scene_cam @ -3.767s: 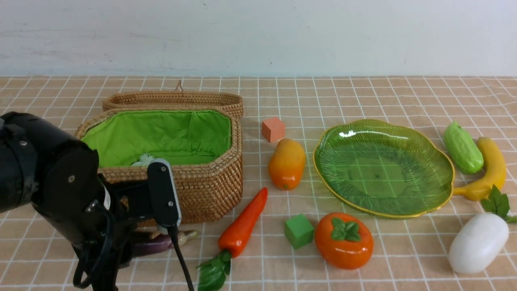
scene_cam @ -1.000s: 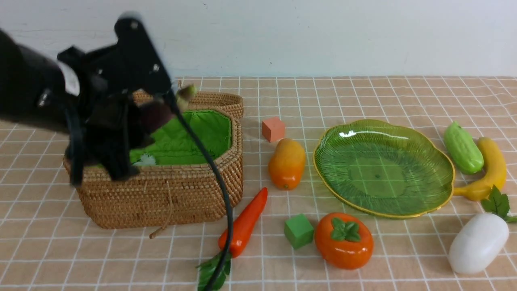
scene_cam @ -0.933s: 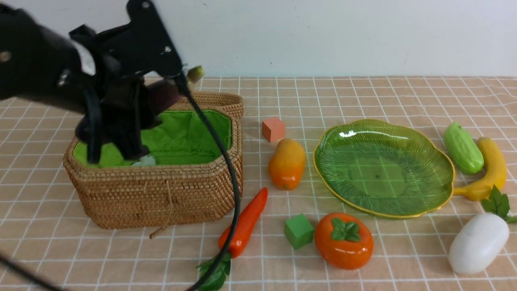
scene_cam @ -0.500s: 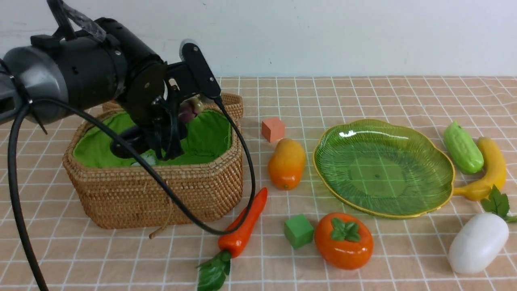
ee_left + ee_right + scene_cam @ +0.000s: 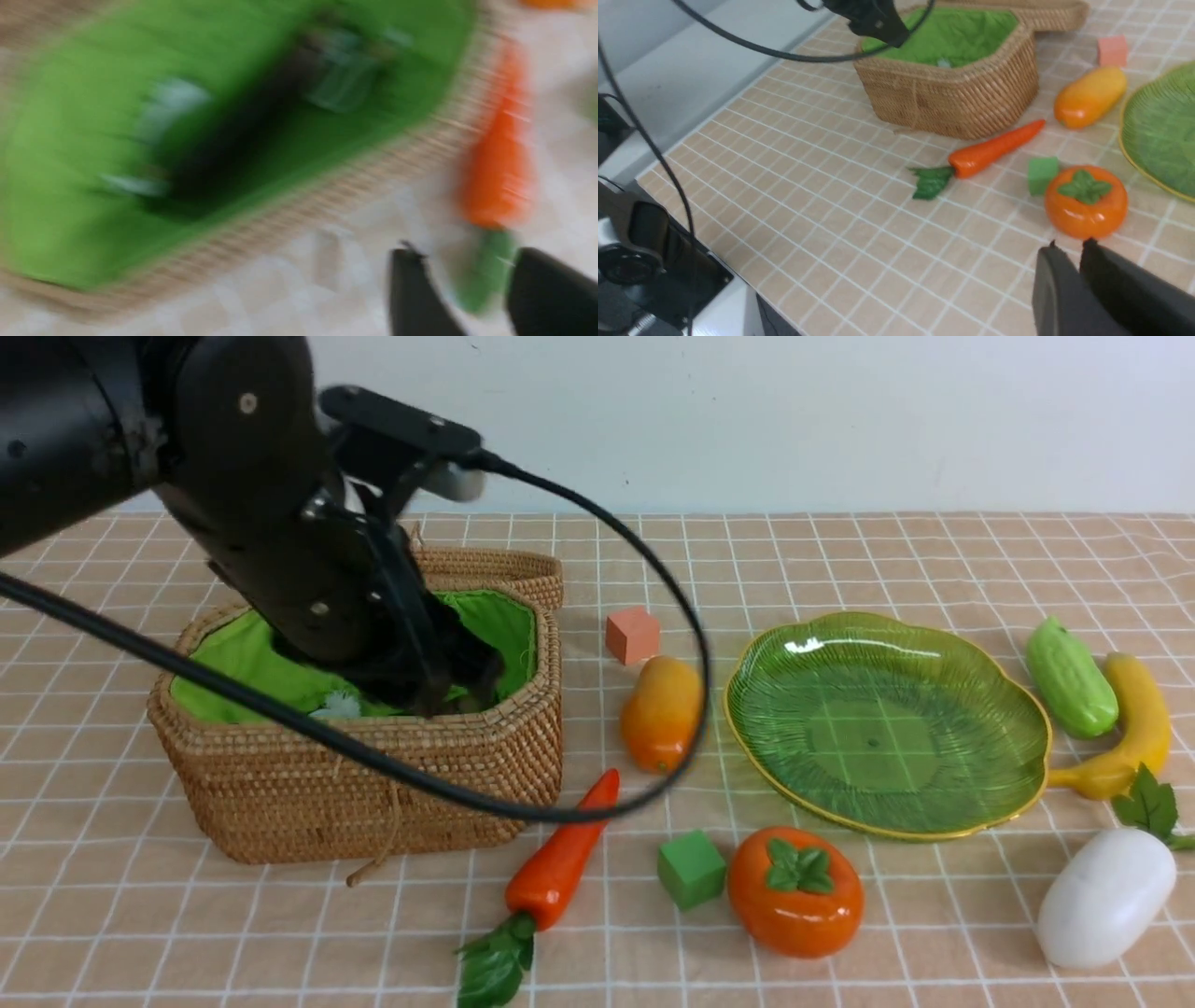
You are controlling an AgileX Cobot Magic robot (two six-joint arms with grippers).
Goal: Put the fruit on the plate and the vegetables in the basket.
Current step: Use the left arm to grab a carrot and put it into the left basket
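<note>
A: Left claw (image 5: 467, 261)?
B: Over the basket (image 5: 373, 784), fingers apart, holding nothing. A dark blur (image 5: 224, 140) lies on the lining below.
A: Plate (image 5: 887, 737)?
B: Well off to its right. The radish (image 5: 1106, 896), banana (image 5: 1134, 728) and cucumber (image 5: 1069, 677) are beyond that. The mango (image 5: 663, 709) and carrot (image 5: 560, 859) lie nearer, outside the wicker.
A: Right claw (image 5: 1070, 243)?
B: Pinched nearly closed, empty. The persimmon (image 5: 1085, 203) sits just ahead.
</note>
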